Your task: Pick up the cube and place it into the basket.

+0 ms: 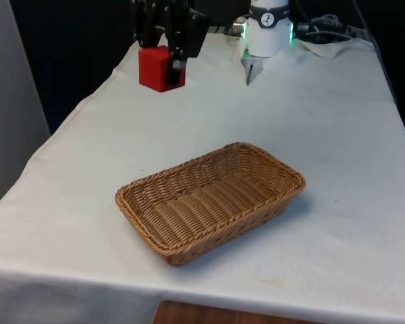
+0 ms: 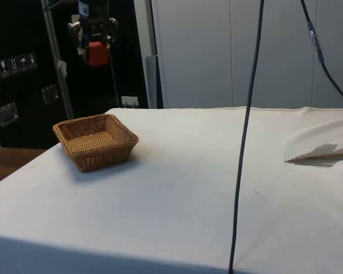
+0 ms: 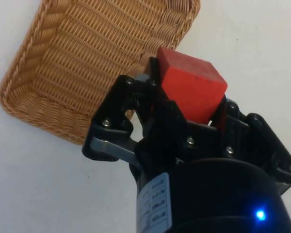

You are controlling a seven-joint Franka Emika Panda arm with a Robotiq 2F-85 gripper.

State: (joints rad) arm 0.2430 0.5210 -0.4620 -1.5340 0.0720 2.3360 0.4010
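Two black fingers (image 3: 157,104) of the gripper (image 1: 163,48) clamp the red cube (image 1: 159,68), holding it in the air, well above the table (image 1: 337,148). The wicker basket (image 1: 206,233) rests on the white cloth below, nearer the front edge.

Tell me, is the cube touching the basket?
Apart. In the side view the cube, held in the end effector, hangs high above the basket, with clear space between.

White-clothed table (image 2: 177,188) — dark cabinets (image 2: 17,68), pale wall panels (image 2: 228,51) behind
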